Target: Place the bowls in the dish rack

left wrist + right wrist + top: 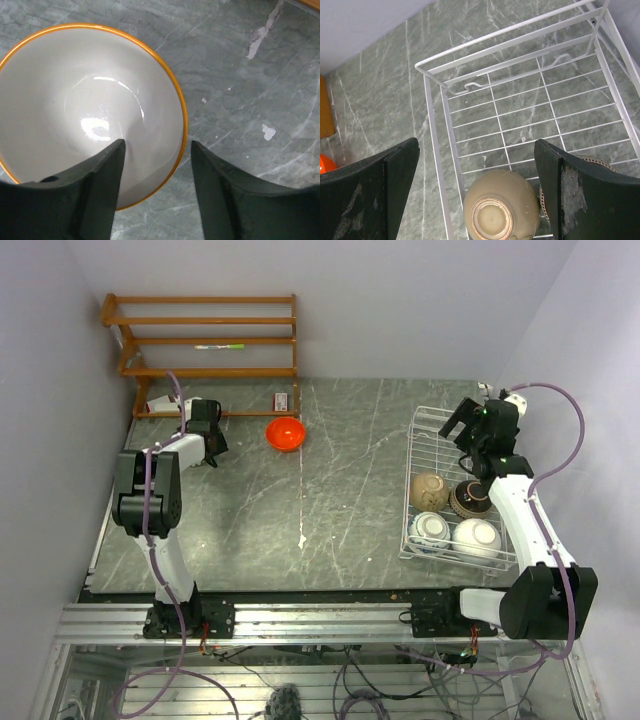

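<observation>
The orange-red bowl (285, 433) sits on the table at the back, left of centre. In the left wrist view another bowl (80, 100) shows a white inside and an orange rim. My left gripper (157, 145) is open, with one finger over the inside, the other over the table, and the rim between them. From above, the left gripper (213, 445) looks a short way left of the orange-red bowl. The dish rack (425, 420) holds a tan bowl (500, 210) upside down, plus a dark brown, a patterned and a white one. My right gripper (476, 150) hangs open and empty over the rack's far end.
A brown wooden shelf unit (205, 340) stands at the back left corner against the wall. A small card (283, 400) lies just behind the orange bowl. Walls close in on both sides. White flecks (260, 37) mark the stone tabletop.
</observation>
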You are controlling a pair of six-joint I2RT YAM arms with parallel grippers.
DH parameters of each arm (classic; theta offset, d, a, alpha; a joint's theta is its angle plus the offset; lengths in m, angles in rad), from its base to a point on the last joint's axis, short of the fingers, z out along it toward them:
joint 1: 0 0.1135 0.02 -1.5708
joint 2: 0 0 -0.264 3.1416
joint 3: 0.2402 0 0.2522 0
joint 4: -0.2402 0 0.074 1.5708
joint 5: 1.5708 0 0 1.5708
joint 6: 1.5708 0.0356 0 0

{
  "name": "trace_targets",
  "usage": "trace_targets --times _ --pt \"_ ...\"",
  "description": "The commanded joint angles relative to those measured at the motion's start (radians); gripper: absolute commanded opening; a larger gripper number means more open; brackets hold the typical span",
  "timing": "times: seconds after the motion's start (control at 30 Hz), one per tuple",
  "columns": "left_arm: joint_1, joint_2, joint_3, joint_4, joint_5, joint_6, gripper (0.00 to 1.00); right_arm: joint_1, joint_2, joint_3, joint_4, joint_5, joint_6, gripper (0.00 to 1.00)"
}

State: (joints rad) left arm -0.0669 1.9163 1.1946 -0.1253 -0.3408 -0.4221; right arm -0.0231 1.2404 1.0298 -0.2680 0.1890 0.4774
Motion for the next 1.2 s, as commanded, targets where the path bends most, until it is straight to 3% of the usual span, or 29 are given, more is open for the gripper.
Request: trace_targets --times 0.0,0.1,0.23,0.33,0.4,0.6,0.8,1.0,1.17 --pt "0.002 0.018 0.026 0.024 -0.02 0.018 0.62 0.005 0.012 -0.012 0.013 0.0 -0.014 0.98" --pt "0.002 0.025 0.034 0.017 -0.008 0.022 0.45 0.006 0.011 -0.017 0.015 0.003 -0.011 0.98" --pt "0.002 0.026 0.035 0.012 -0.006 0.019 0.37 0.006 0.005 -0.018 0.004 0.009 -0.014 0.98" --pt "0.002 0.02 0.027 0.013 -0.008 0.019 0.15 0.007 -0.001 -0.01 -0.009 0.017 -0.015 0.98" --pt "0.003 0.017 0.026 0.011 -0.002 0.022 0.08 0.008 -0.007 -0.002 -0.017 0.017 -0.015 0.98" --pt "0.001 -0.048 0.004 0.02 0.093 0.009 0.07 0.01 -0.015 0.028 -0.038 -0.086 -0.028 0.98" --pt "-0.018 -0.21 -0.013 0.079 0.349 -0.073 0.07 0.009 -0.034 0.039 -0.062 -0.212 -0.028 0.98" --pt "-0.192 -0.328 0.074 0.085 0.405 -0.125 0.07 -0.002 -0.06 0.04 -0.061 -0.371 0.013 0.99" --pt "-0.287 -0.382 0.054 0.292 0.561 -0.279 0.07 -0.021 -0.078 0.036 0.023 -0.583 0.114 0.99"
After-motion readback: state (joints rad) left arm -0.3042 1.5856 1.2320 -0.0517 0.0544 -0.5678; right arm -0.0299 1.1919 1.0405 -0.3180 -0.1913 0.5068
